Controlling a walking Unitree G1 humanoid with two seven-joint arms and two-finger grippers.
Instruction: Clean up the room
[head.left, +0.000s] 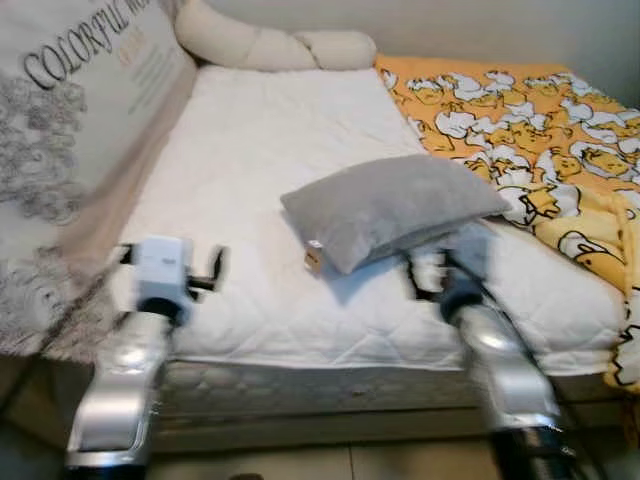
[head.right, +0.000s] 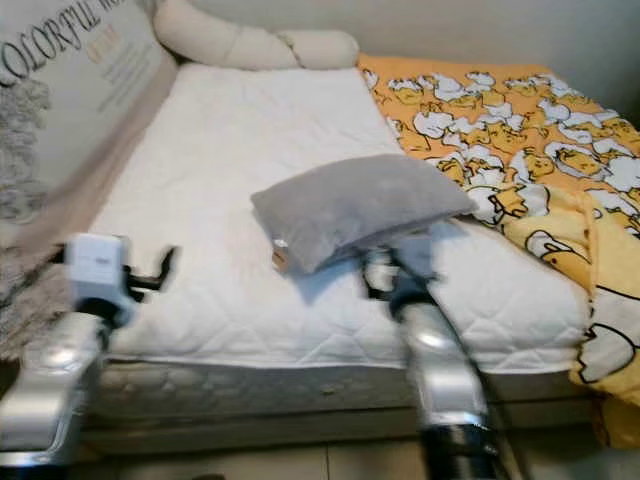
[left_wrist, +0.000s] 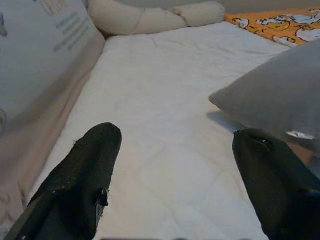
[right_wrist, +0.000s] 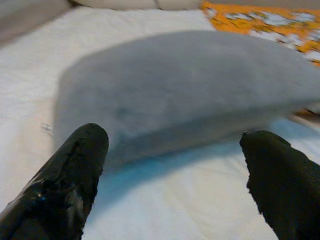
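Right wrist view: open right hand (right_wrist: 170, 175) faces grey pillow (right_wrist: 190, 85) on bed (head.left: 250, 170); left hand (left_wrist: 175, 180) open

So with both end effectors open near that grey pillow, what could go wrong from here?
The right end effector is open, facing the thick grey pillow; a shallow pinch could slip off its rounded edge. Dragging the pillow could snag the orange duck blanket beside it. The left end effector is over bare mattress, so it gives no support.

Printed headboard panel (head.left: 70, 130) at left, lettering blurred, perhaps "COLORFUL"; pale wall (head.left: 480, 25) behind.
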